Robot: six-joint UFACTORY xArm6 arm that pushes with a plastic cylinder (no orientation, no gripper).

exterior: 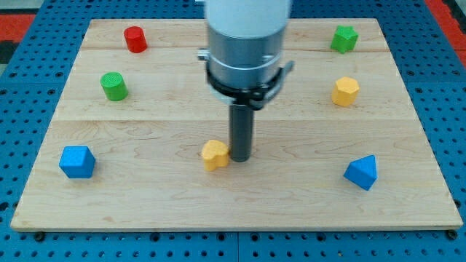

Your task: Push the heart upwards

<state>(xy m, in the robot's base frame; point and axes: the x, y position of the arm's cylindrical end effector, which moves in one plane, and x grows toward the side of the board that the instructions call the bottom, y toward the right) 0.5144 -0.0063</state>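
My tip (240, 157) rested against the right side of the yellow heart (215, 154), which lay near the middle of the wooden table (240, 207), closer to its bottom edge. The rod carried no jaws, so there was nothing to spread or pinch. To send the heart toward the top edge, the tip would likely have needed to circle beneath it first and push through its centre; a push from where it stood risked sliding the heart left.
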